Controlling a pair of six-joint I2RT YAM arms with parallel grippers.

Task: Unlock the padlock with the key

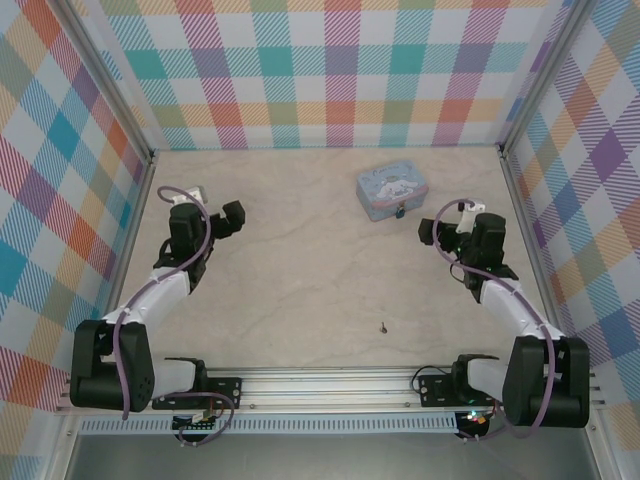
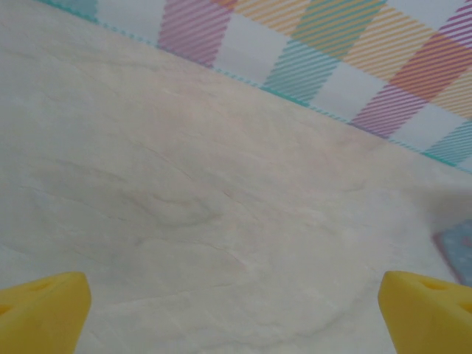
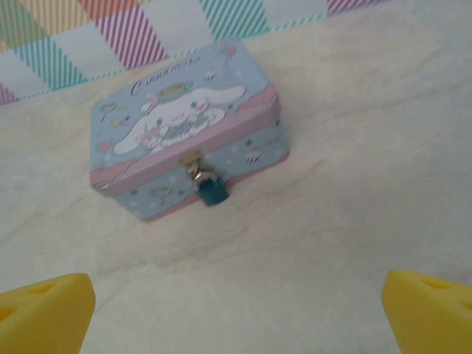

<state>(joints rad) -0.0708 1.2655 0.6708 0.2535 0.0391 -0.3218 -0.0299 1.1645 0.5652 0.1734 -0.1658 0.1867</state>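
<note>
Left fingers: the left gripper [image 1: 230, 216] hangs at the middle left of the overhead view. Its yellow fingers [image 2: 44, 313] are spread wide, with only bare table between them.
Right fingers: the right gripper [image 1: 432, 233] sits at the middle right, its fingers [image 3: 428, 310] also spread wide and empty, facing the tin.
Table: the table [image 1: 300, 270] has a pale marbled top.
Tin: the tin [image 1: 390, 188] sits right of centre in the upper half of the overhead view, lid shut. It is probably light and may slide if pushed.
Padlock: the padlock [image 3: 214, 194] is a tiny teal thing hanging at the tin's front wall, centre of the right wrist view. It looks hard and slick and dangles freely, so I would pinch its flat sides and leave the bottom free.
Key: the key [image 1: 383, 326] is a dark speck lying alone at lower centre, well apart from the tin. I'd guess it is thin, stiff and light, and awkward to lift because it lies flat. Best taken by the head, though I cannot tell which end that is.
</note>
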